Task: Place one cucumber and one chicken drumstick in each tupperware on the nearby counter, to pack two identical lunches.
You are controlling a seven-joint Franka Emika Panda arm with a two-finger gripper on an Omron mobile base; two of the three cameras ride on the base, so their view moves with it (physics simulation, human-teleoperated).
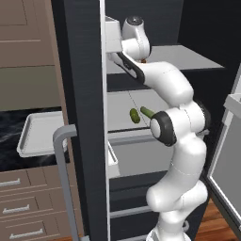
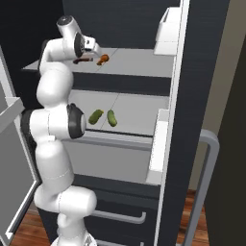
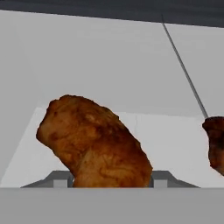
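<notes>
Fingers (image 3: 109, 183) of the white arm sit either side of a browned chicken drumstick (image 3: 94, 142) in the hand view; only grey stubs show low at its flanks, so they look part-closed around it, but whether they actually grip it can't be told. Drumstick is upright-ish, fat end leaning up and left. A 2nd drumstick (image 3: 215, 144) sits just beside it at the right edge of that view. Both rest on the upper fridge shelf (image 2: 139, 65), a pale grey slab; in the right base view they show as small orange-brown bits, w/ the gripper (image 2: 93, 49) right at them. One shelf down lie two cucumbers (image 2: 96, 116), near each other, not touching. Outside the fridge, past the open door, the left base view shows one tupperware (image 1: 40, 134), a shallow white tray, on the black marbled desk (image 1: 9, 124) above wooden drawers, nothing seen in it. Judgement: step in hand is picking the 1st drumstick; packing looks not yet begun. To do it well: close squarely on the thick meaty part, not the narrow bone end, so it won't pivot; check it's seated before lifting; lift straight off the shelf, then back out w/o nudging the neighbour drumstick or clipping the shelf above.
</notes>
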